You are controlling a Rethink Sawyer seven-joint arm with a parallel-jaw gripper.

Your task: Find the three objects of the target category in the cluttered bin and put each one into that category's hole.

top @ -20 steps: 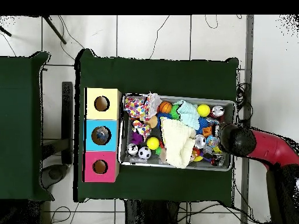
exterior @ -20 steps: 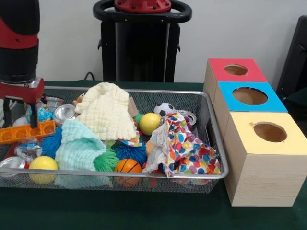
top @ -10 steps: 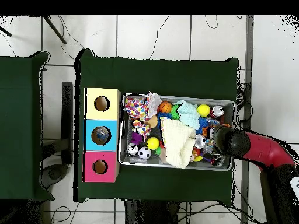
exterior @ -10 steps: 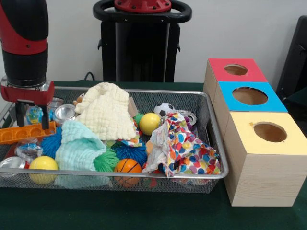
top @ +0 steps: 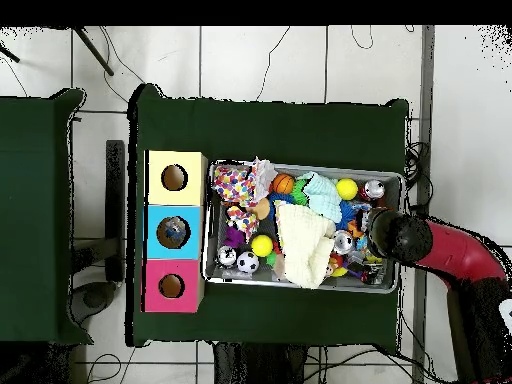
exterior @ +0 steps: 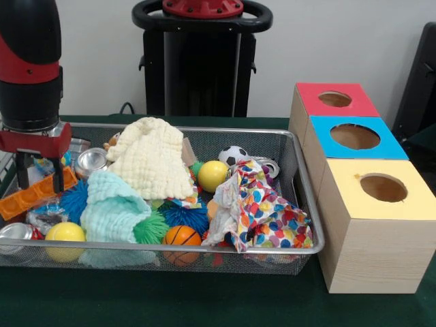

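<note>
The gripper straddles an orange block, jaws spread (the overhead view hides this under the arm).

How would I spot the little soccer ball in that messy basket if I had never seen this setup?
Start at the wire mesh bin on the green table and look toward its back wall, on the side nearer the three coloured boxes. Just behind the plain yellow ball, beside the confetti-patterned cloth, sits the soccer ball. It alone is white with black patches.
</note>
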